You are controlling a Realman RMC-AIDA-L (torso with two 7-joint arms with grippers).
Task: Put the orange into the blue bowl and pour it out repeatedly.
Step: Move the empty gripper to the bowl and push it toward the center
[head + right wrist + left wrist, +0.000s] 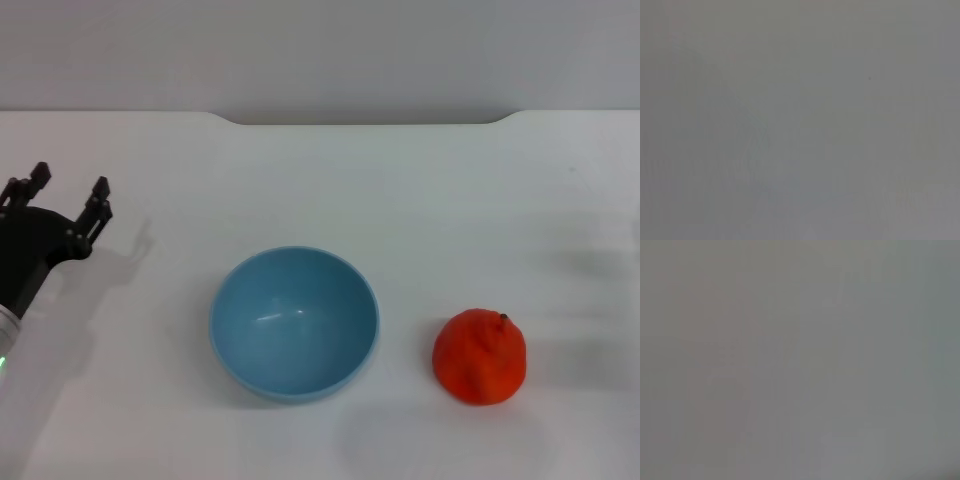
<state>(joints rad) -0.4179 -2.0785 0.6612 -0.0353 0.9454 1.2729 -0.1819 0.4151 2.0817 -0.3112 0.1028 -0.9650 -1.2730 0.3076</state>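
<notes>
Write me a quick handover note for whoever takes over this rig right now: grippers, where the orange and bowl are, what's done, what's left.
Left gripper: open, holding nothing, at the table's left edge, well clear of the bowl.
Right gripper: not in view; its wrist view shows only blank grey.
Blue bowl: upright, empty, centre of the white table.
Orange: on the table to the bowl's right, not touching it.
Done: nothing visible for this cycle.
Left: pick up the orange, put it in the bowl, pour it out, repeat.
</notes>
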